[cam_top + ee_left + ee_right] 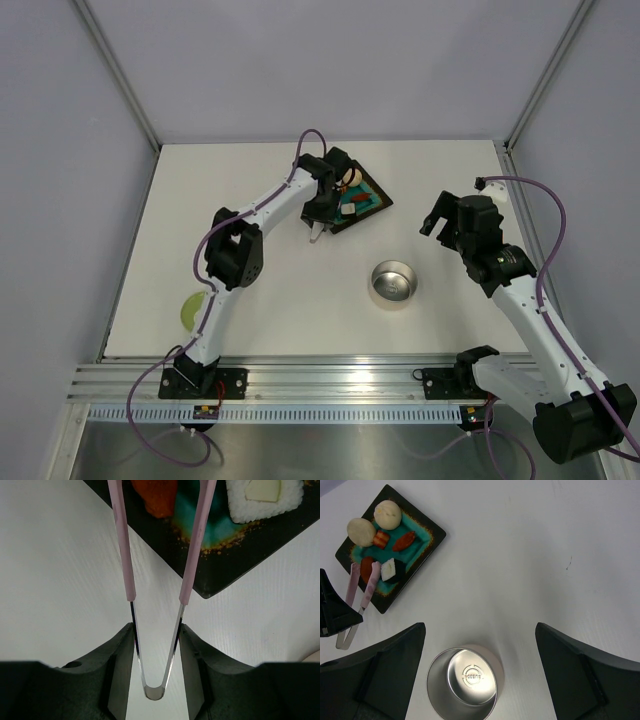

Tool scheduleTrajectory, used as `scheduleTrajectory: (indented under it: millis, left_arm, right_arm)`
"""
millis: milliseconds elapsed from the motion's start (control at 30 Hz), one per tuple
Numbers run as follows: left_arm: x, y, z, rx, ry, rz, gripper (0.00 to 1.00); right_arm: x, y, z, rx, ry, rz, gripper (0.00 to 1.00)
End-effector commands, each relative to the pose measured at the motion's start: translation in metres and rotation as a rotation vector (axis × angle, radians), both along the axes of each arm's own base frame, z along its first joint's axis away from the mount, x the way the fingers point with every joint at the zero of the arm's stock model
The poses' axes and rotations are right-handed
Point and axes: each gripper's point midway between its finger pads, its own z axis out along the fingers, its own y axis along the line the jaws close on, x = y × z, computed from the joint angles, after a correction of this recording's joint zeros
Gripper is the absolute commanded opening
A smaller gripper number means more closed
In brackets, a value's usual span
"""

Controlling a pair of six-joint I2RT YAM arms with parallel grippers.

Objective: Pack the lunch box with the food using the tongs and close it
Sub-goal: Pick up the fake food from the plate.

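grips tongs (123, 545) with left gripper (156, 650), tips over food (361, 531) on teal tray (431, 530). holds right gripper (479, 640) wide, empty, near open lunch box (434, 677) at mid-table. shows lid (189, 311) beside left arm base.

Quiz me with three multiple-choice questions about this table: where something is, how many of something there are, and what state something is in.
1. How many beige balls lie on the tray? A one; B two; C four.
2. The left pincer is: A shut on the tongs; B wide open and empty; C shut on a ball.
3. Where is the green lid? A on the tray; B between the tongs; C on the table beside the left arm.

Answers:
1 B: the right wrist view shows two, side by side.
2 A: the tongs' metal legs sit clamped in it.
3 C: it lies flat near the table's left edge.
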Motion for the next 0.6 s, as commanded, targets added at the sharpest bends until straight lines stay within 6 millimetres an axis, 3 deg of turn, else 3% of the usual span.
scheduleTrajectory:
  millis: [0, 400, 567]
  left_arm:
    - [0.0068, -0.0113, 0.0122, -0.040, -0.030, -0.026, 0.42]
    - [0.0100, -0.0181, 0.0107, -0.060, -0.024, -0.035, 0.40]
    - [0.0098, -0.0171, 0.0146, -0.059, -0.030, -0.037, 0.35]
  right_arm:
    - [0.0012, -0.0057, 0.0083, -0.005, -0.033, -0.028, 0.99]
    - [-0.0013, -0.0088, 0.0094, -0.016, -0.033, -0.036, 0.99]
    - [-0.0005, -0.0081, 0.0090, -0.016, -0.031, -0.032, 0.99]
